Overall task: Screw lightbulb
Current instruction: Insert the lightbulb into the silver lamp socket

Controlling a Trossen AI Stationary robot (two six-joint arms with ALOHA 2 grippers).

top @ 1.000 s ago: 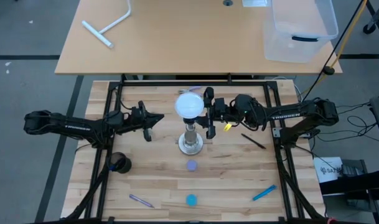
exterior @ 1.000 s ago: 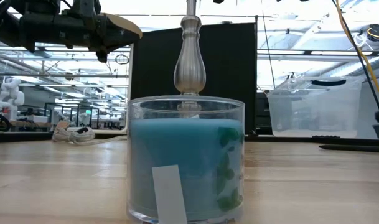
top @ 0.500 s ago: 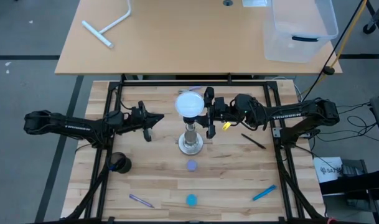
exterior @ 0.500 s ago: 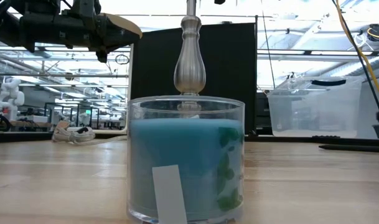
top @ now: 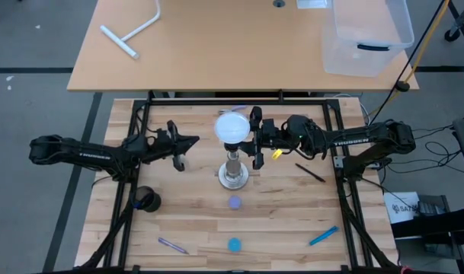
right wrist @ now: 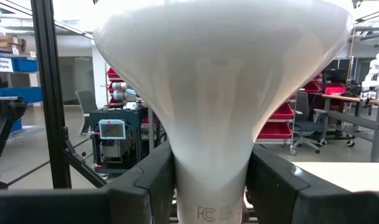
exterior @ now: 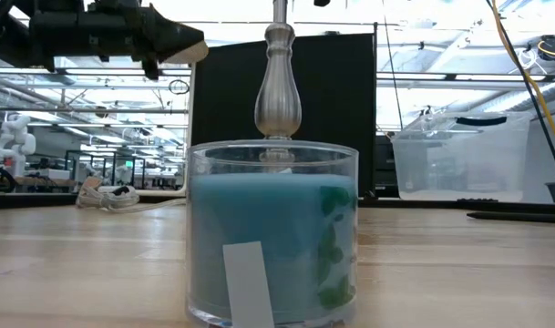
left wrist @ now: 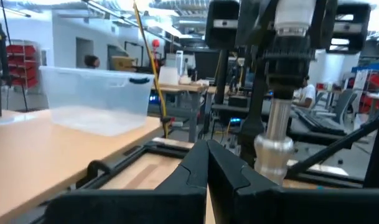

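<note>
The white frosted lightbulb (top: 233,128) stands upright on the black top (left wrist: 289,62) of the silvery socket stand (top: 234,175) at the table's middle. My right gripper (top: 254,142) reaches in level from the table's right, shut on the bulb (right wrist: 220,81). My left gripper (top: 188,147) is shut and empty, in the air left of the stand and pointing at it. It also shows in the left wrist view (left wrist: 206,169) and at the top left of the low view (exterior: 181,41). My right gripper pinches the bulb's tapering neck (right wrist: 211,186), just under the globe, between its two fingers (right wrist: 153,180). The fingers come level from the table's right, one on each side of the neck. The bulb stands upright with its base at the stand's black socket top.
A glass jar with a blue candle (exterior: 272,241) stands near the front edge. A dark cup (top: 146,199), a purple cap (top: 234,202), a blue pen (top: 323,236), a purple pen (top: 173,245) and a black pen (top: 310,173) lie around. A clear bin (top: 365,34) sits on the far table.
My left gripper has turned a little about its own axis while staying left of the stand. Its pale finger pad shows less in the low view than before. My right gripper and the bulb have kept still.
</note>
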